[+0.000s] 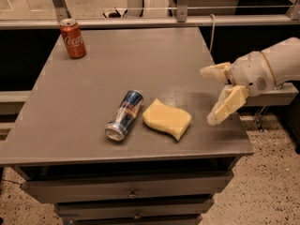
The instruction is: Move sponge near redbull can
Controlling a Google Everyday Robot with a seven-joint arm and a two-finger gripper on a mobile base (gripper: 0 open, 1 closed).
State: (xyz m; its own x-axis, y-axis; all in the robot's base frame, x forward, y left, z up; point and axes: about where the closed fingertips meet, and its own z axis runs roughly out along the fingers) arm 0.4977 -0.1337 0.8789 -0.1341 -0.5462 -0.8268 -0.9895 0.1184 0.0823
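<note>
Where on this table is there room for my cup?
Bare: the middle of the table, between the Coca-Cola can and the redbull can, and its front-left corner. Crowded: front centre, sponge beside redbull can; right edge, where the open tool hovers.

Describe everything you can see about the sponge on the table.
The sponge is a pale yellow foam block with wavy edges. It lies flat on the grey table near its front edge, close beside the toppled redbull can. Nothing grips it: the open gripper hovers apart, toward the table's right edge.
</note>
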